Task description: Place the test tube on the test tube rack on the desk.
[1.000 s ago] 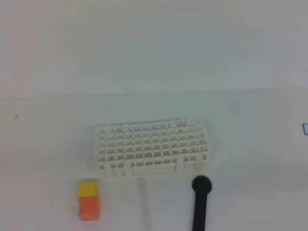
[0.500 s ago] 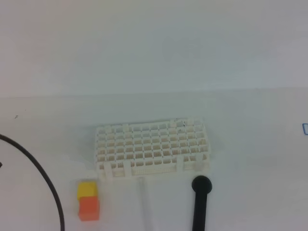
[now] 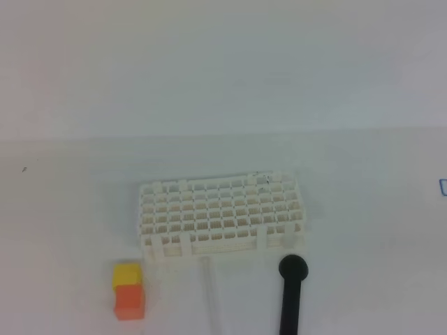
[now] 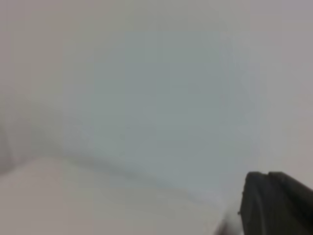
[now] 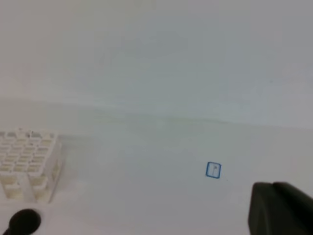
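Observation:
The white grid test tube rack stands on the desk in the middle of the exterior view, and its corner shows at the left of the right wrist view. The clear test tube lies flat on the desk just in front of the rack, its round rim toward the rack; it is faint. Neither gripper appears in the exterior view. Only a dark edge of my left gripper and of my right gripper shows in each wrist view, both shut with nothing seen in them.
A black round-headed stick lies right of the tube, its head near the rack's front right corner. A yellow-and-orange block stack sits at the front left. A small blue square mark is on the desk to the right.
A black cable that curved into the left of the exterior view half a second ago is out of view again. The rack, tube, stick and blocks have not moved.

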Controlling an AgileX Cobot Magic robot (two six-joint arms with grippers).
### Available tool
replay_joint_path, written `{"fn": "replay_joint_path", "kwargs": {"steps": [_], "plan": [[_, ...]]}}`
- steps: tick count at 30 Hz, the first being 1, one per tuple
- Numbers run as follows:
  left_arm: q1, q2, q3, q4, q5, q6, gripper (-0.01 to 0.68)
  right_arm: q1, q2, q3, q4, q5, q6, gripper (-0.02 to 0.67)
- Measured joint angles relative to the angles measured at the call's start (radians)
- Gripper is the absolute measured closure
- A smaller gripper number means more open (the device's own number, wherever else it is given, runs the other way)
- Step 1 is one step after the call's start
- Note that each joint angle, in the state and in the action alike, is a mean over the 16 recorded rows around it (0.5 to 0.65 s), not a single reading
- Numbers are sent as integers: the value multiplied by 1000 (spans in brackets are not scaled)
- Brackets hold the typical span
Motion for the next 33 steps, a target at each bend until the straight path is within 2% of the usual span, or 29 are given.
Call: {"fn": "replay_joint_path", "kwargs": {"steps": [3, 7, 13, 18, 21, 26, 30, 33], "plan": [[0, 0, -17, -260, 161, 182, 674, 0, 0, 0, 3, 28, -12, 650], [0, 0, -28, -713, 325, 475, 674, 0, 3, -1, 6, 86, -25, 650], [-1, 11, -33, -1376, 479, 954, 674, 0, 14, -1, 17, 192, -37, 650], [-1, 37, -34, -1779, 563, 1269, 674, 0, 24, -2, 38, 262, -38, 650], [-6, 59, -34, -1931, 595, 1388, 674, 0, 29, -2, 52, 287, -39, 650], [-38, 107, -34, -2075, 611, 1498, 674, 0, 31, -2, 75, 307, -41, 650], [-99, 150, -34, -2141, 574, 1544, 674, 0, 31, -2, 85, 318, -43, 650], [-170, 188, -34, -2139, 522, 1536, 674, 0, 31, -2, 89, 326, -45, 650]]}}
